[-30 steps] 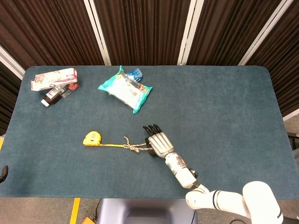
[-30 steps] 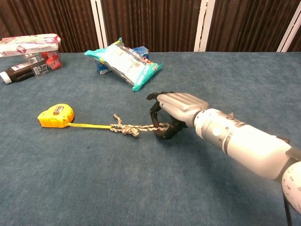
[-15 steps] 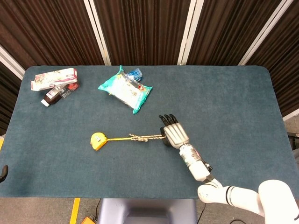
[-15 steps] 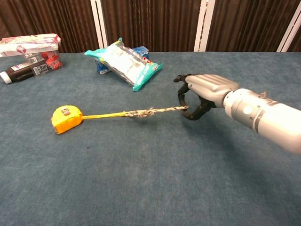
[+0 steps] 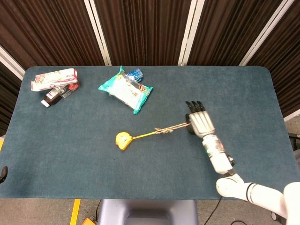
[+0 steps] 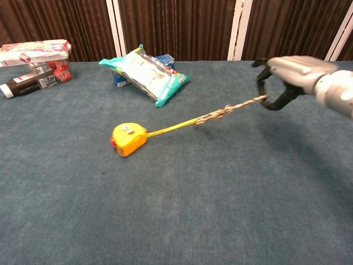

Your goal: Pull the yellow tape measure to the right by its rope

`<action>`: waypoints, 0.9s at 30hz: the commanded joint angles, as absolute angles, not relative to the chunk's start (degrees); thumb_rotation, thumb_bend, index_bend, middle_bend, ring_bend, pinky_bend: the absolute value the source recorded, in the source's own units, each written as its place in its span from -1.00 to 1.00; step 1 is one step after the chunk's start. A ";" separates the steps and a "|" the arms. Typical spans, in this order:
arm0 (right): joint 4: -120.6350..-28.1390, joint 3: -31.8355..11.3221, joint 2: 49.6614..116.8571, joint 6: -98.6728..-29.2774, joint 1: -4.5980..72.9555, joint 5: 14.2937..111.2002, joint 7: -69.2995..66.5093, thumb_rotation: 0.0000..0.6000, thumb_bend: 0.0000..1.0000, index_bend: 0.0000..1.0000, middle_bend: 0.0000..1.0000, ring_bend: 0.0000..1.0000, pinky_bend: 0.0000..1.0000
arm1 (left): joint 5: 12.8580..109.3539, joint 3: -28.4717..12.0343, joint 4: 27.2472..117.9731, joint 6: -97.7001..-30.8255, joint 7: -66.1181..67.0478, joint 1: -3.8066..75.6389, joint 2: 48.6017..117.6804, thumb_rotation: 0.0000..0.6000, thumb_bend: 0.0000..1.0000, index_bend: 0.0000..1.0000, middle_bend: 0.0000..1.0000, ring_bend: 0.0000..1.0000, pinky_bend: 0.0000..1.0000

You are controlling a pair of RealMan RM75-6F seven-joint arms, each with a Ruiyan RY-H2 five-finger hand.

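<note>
- The right hand (image 5: 198,123) hovered over the right half of the blue table (image 5: 243,93), its fingers curled and clamped on the free end of the rope (image 5: 172,127); in the chest view the same hand (image 6: 287,77) was raised above the cloth with the cord running into its grasp.
- Only a fingertip of the left hand appeared, at the head view's left edge, so the right was the only hand near the work.
- From the hand, the rope (image 6: 229,110) ran down and to the left, drawn into a straight taut line, joining a short run of yellow blade (image 5: 145,135) extended from the case.
- At the far end of that line lay the yellow tape measure (image 5: 123,140), resting on the table near its middle, well to the left of the hand and a little nearer the robot; in the chest view the tape measure (image 6: 128,139) looked tilted toward the pull.
- The long axis of rope and blade therefore pointed from lower left to upper right, so a further pull to the right would likely drag the case along it.
- Behind the tape measure, clear of that line, sat a teal packet (image 5: 125,91), and in the far corner a white box (image 5: 54,78) with a dark bottle (image 5: 52,97) beside it.
</note>
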State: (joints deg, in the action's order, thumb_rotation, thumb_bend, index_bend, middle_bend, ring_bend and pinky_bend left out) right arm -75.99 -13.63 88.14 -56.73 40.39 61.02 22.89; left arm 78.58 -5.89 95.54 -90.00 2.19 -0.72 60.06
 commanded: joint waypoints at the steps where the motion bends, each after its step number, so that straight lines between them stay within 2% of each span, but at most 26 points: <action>1: -75.54 -13.75 85.17 -56.99 38.79 59.42 22.37 1.00 0.09 0.61 -0.68 -0.76 -1.00 | 78.42 -5.93 95.59 -89.80 2.51 -0.60 60.12 1.00 -0.17 -0.79 -1.00 -1.00 -0.55; 13: -72.54 -12.34 77.22 -56.21 32.94 56.90 16.10 1.00 0.09 0.61 -0.68 -0.76 -1.00 | 78.36 -5.88 96.03 -89.88 3.79 -0.54 60.35 1.00 -0.17 -0.79 -1.00 -1.00 -0.55; 27: -69.39 -11.93 75.07 -54.97 29.91 56.51 11.19 1.00 0.09 0.58 -0.69 -0.77 -1.00 | 78.08 -5.83 96.27 -89.66 4.97 -0.41 60.59 1.00 -0.17 -0.79 -1.00 -1.00 -0.55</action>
State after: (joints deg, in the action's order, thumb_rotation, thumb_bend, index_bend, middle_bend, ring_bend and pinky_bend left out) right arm -69.38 -11.98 75.12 -54.97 29.97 56.40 11.18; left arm 78.09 -5.82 96.27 -89.66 4.96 -0.41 60.59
